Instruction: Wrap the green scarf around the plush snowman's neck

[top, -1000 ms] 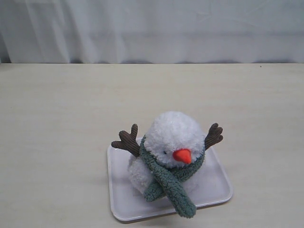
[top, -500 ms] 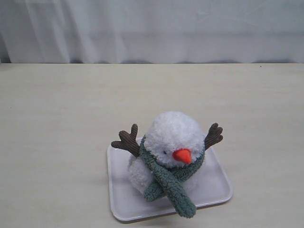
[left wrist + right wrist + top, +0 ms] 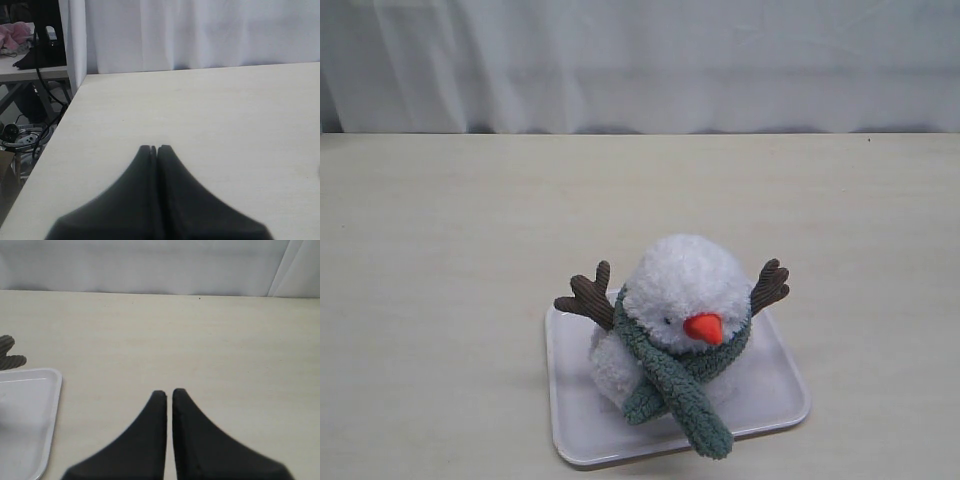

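The plush snowman (image 3: 685,285) sits on a white tray (image 3: 575,420) near the front of the table, carrot nose facing forward and brown arms spread. The green scarf (image 3: 665,375) runs around the snowman's neck, its two ends crossed in front of the body, one end reaching the tray's front rim. Neither arm shows in the exterior view. My left gripper (image 3: 153,148) is shut over bare tabletop, with nothing between its fingers. My right gripper (image 3: 169,392) is shut and empty too, beside the tray's corner (image 3: 50,385). One brown arm tip (image 3: 9,354) shows at that view's edge.
A white curtain (image 3: 640,60) hangs behind the table's far edge. In the left wrist view the table's side edge (image 3: 60,125) drops off to a floor with cables and another desk (image 3: 30,67).
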